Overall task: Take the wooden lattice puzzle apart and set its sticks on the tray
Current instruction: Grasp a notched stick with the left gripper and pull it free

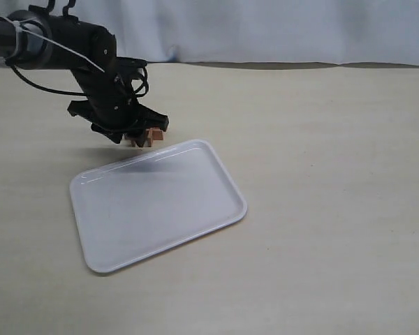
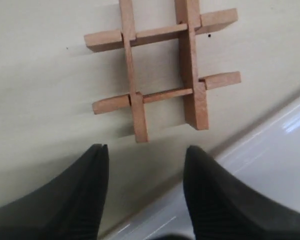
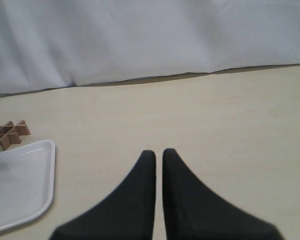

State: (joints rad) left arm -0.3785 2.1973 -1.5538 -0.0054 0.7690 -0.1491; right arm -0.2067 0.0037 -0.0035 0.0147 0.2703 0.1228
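Past the far rim of the large white rectangular plastic tray (image 1: 241,211), at its 12 o'clock in the exterior view, the small reddish-brown wooden lattice puzzle (image 1: 147,137) lies flat on the pale beige table (image 1: 321,139). It is off the tray, just beside the rim; I cannot tell whether it touches.

Puzzle whole: four flat sticks (image 2: 191,65) interlocked in a hash shape, two crossing two.

Left arm, black, enters from 10 o'clock. Left gripper (image 1: 135,132) hangs low over the puzzle and hides most of it from the exterior camera.

Left wrist view: left gripper (image 2: 146,150) has its black ribbed fingers (image 2: 92,170) well apart, with nothing between them. Puzzle (image 2: 162,70) sits beyond the fingertips, clear of both, roughly centred on the gap. Tray (image 2: 275,160) edge runs beside one finger.

Right wrist view: right gripper (image 3: 159,152) has its fingers drawn nearly together, only a thin slit between, gripping nothing, over bare table (image 3: 215,125). Puzzle (image 3: 9,135) and tray (image 3: 51,175) are well apart from it. White cloth backdrop (image 3: 150,40) stands behind the table.
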